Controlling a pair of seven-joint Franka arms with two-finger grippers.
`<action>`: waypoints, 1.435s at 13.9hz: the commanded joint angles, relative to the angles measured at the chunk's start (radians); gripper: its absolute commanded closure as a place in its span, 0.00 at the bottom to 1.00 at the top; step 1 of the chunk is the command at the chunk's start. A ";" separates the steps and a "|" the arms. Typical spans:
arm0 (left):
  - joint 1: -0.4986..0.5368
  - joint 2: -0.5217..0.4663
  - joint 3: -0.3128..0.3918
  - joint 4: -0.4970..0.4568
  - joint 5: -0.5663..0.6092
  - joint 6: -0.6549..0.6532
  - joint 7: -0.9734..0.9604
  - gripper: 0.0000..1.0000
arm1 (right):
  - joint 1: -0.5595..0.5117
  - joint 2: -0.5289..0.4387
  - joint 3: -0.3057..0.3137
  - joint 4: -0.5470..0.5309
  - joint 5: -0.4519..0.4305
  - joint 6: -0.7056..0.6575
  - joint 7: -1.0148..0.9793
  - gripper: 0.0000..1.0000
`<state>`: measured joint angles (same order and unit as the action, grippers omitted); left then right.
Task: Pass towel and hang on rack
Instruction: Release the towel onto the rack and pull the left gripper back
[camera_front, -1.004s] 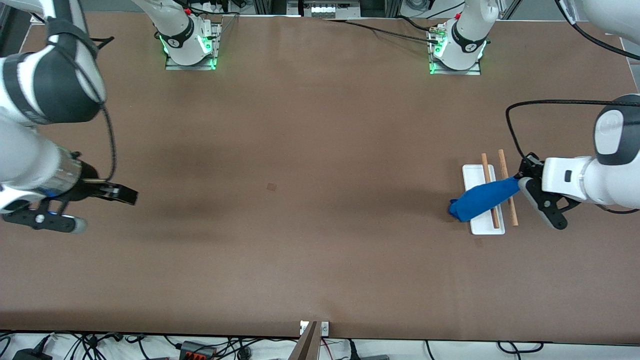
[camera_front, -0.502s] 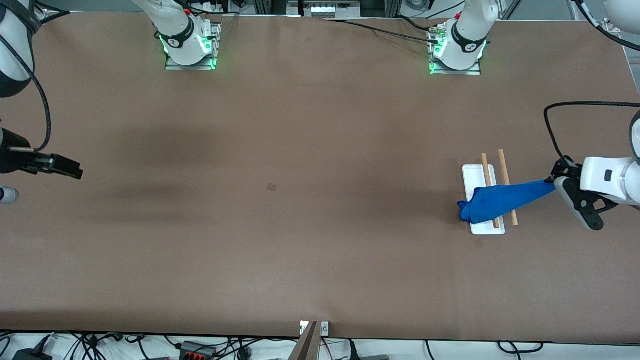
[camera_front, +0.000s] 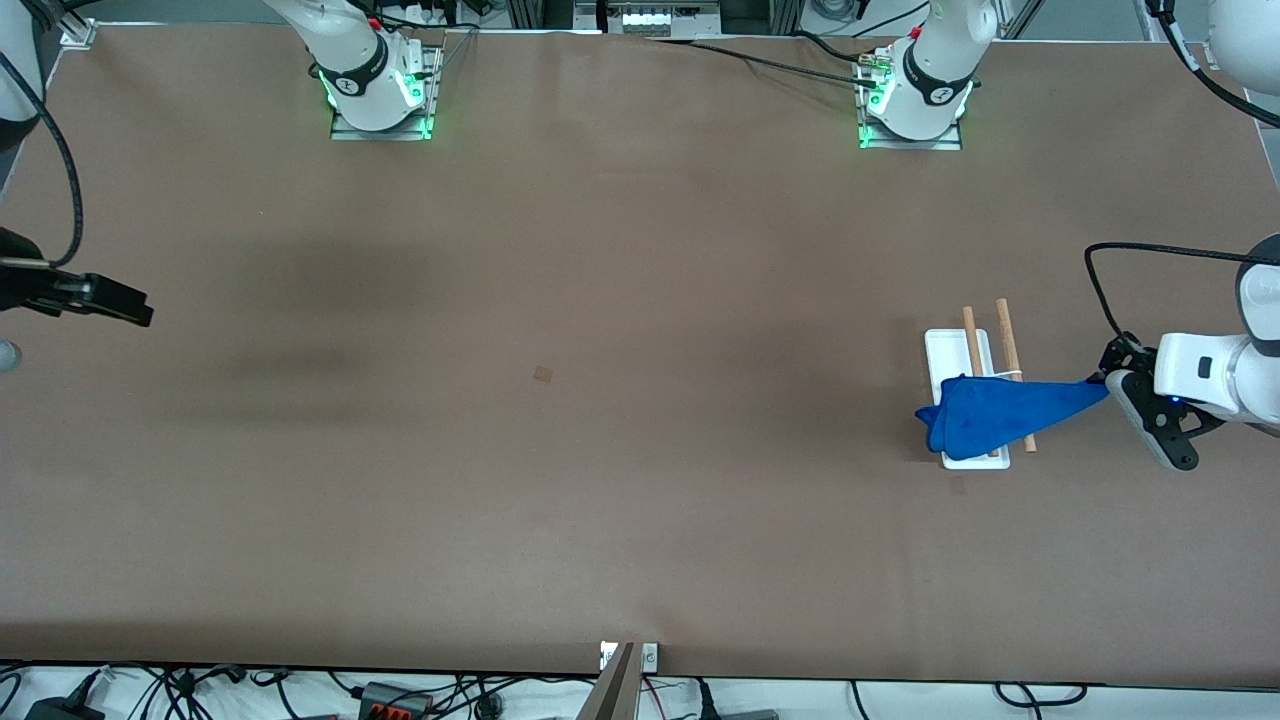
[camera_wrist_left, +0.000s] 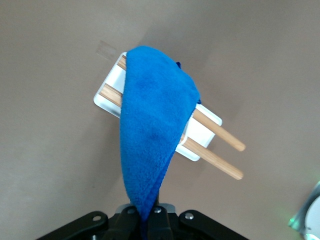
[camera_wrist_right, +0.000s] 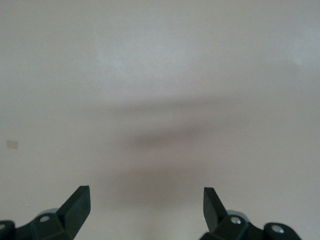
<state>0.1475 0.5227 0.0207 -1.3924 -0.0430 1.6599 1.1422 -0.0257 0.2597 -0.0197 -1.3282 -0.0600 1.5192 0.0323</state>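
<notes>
You've got the blue towel (camera_front: 1000, 412) draped over both wooden rods (camera_wrist_left: 220, 150) of the rack (camera_front: 965, 400), which sits toward the left arm's end of the table (camera_front: 600, 400). One towel corner is stretched out to the left gripper (camera_front: 1105, 385), fingers pinched on that corner, hanging above the table just beside the rack. Bulk of the towel hangs over the rack's white base (camera_wrist_left: 202, 132). Right gripper (camera_wrist_right: 145, 200) is moving over bare table at the right arm's end, fingers spread wide, nothing betw. them.
</notes>
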 joint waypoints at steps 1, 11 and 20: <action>0.033 0.003 -0.008 -0.016 0.011 0.052 0.080 0.99 | -0.005 -0.046 -0.016 -0.055 0.008 0.016 -0.043 0.00; 0.099 0.062 -0.018 -0.011 -0.031 0.124 0.191 0.92 | -0.002 -0.249 -0.016 -0.396 0.009 0.203 -0.026 0.00; 0.135 0.082 -0.019 -0.004 -0.086 0.118 0.192 0.00 | -0.005 -0.243 -0.016 -0.332 0.022 0.165 -0.029 0.00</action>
<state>0.2703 0.6023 0.0119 -1.4034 -0.1102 1.7763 1.3086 -0.0271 0.0289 -0.0351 -1.6691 -0.0594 1.7055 0.0112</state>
